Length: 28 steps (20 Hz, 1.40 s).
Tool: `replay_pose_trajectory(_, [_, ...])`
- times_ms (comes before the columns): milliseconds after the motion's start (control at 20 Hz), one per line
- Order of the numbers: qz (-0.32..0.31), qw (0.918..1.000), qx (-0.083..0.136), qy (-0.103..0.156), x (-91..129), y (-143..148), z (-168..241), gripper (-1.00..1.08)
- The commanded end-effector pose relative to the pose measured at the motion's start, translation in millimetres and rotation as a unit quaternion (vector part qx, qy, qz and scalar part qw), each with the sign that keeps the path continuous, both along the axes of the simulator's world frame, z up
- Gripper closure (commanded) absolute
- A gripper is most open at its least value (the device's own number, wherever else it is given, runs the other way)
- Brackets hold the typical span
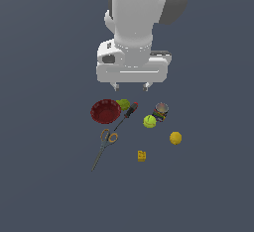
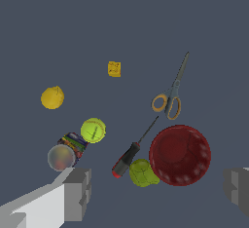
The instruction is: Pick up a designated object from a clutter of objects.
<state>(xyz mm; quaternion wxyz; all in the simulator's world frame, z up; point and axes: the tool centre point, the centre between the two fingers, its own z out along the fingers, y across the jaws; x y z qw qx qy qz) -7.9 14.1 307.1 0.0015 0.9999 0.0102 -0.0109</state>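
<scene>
The designated object is a small can [image 1: 161,111] with a grey-brown top and a multicoloured label [image 2: 67,151]. It stands at the exterior view's right of the clutter of objects, touching the yellow-green ball [image 1: 150,121] [image 2: 93,130]. My gripper [image 1: 131,86] [image 2: 156,189] hangs open above the floor, behind the clutter and nearer the exterior view's left than the can, with nothing between its fingers [image 2: 79,193]. In the wrist view the can sits just beyond one fingertip.
A red bowl [image 1: 105,111] [image 2: 180,155], a green fruit [image 1: 123,104] [image 2: 142,173] and a red-and-black screwdriver [image 1: 127,113] [image 2: 130,156] lie below the gripper. Orange-handled scissors [image 1: 105,144] [image 2: 169,100], a small yellow block [image 1: 142,155] [image 2: 114,68] and a yellow round fruit [image 1: 175,138] [image 2: 52,97] lie farther forward.
</scene>
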Motion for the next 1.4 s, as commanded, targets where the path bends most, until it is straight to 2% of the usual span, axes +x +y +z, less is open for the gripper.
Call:
replay_pose_trajectory(0, [0.0, 1.0, 0.0, 0.0, 0, 0, 0, -0.92])
replay_pose_trajectory(650, [0.0, 0.9999, 0.01, -0.006, 0, -5, 14, -0.92])
replay_pose_trajectory(1350, [-0.052, 0.9986, 0.002, -0.007, -2, 27, -28, -0.92])
